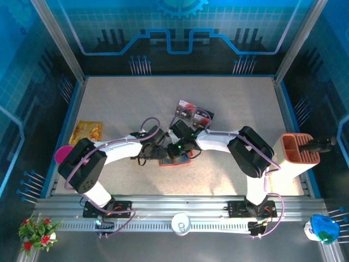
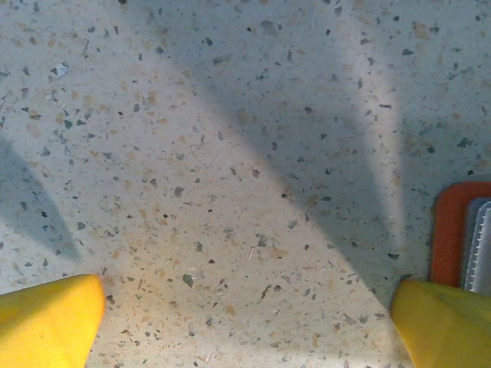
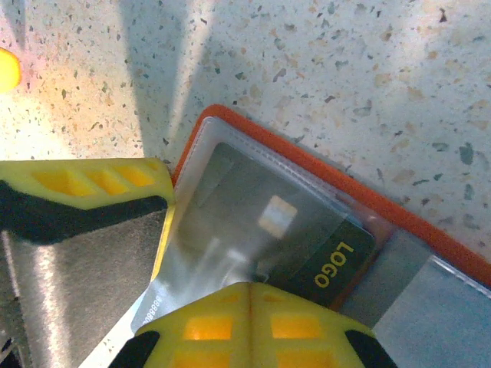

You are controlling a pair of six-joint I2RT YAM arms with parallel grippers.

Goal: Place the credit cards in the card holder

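**Yellow fingertips shut over the card, left jaws wide**

My right gripper (image 3: pixel 249 295) is fully closed. Its two yellow fingertips (image 3: pixel 199 330) are pressed together with only a seam between them. They sit right over the near end of a dark credit card (image 3: pixel 299 245) stamped LOGO in gold. I cannot tell whether the tips press on it or hang just above. That card lies on the inner face of the open orange-red card holder (image 3: pixel 322 176), and part of it looks hazed, as if under a clear sleeve. A yellow ribbed finger of my left gripper, with a grey metal face, hangs just beside the holder's near corner.

My left gripper (image 2: pixel 245 326) stands spread as wide as it goes and holds nothing. Speckled table (image 2: pixel 230 153) shows between its fingers (image 2: pixel 46 322), and the far one sits just beside the holder's orange rim.

From above, both wrists meet mid-table over the holder (image 1: pixel 182 161). The loose credit cards (image 1: pixel 193 113) lie fanned just beyond it.
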